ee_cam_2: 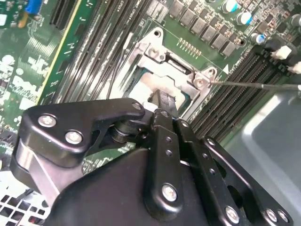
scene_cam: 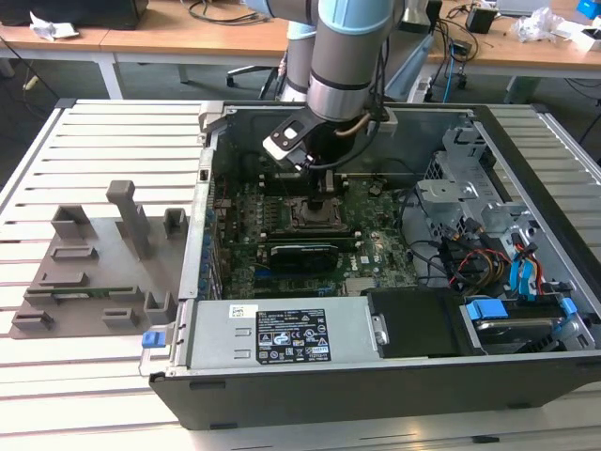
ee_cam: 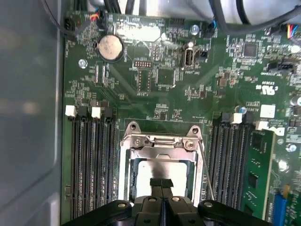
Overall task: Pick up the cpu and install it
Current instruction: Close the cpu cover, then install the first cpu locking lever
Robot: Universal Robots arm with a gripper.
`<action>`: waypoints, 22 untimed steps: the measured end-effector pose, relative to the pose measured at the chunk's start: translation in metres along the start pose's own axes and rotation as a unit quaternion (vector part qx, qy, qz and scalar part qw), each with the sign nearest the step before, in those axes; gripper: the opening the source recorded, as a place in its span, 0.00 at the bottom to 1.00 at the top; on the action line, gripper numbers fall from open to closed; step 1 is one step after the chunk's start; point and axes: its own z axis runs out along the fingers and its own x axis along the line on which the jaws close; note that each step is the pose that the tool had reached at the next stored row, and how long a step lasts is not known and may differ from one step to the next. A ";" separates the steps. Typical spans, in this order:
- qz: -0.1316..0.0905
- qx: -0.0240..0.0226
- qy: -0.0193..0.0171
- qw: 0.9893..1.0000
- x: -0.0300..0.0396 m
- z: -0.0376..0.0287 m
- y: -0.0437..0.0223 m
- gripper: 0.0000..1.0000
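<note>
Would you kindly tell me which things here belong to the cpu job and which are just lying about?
Job: cpu, lying in socket frame; gripper, shut, right over it.
Lying about: grey fixture blocks; coin battery; power supply; drive cables.

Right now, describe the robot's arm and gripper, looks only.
The silver-grey cylindrical arm has a pale blue band, and a thin black cable runs along it. A small white-and-black camera block is mounted at the wrist. The glossy black gripper is built of rounded linkage plates studded with silver screw heads and ends in two narrow black fingers.
</note>
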 end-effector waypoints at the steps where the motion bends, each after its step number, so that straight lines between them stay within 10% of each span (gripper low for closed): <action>1: 0.000 0.001 0.000 1.000 -0.0002 -0.0042 0.0008 0.11; 14: 0.000 0.005 0.000 1.000 -0.0022 -0.0566 -0.0012 0.11; 22: -0.007 0.004 0.000 1.000 -0.0023 -0.0575 -0.0012 0.11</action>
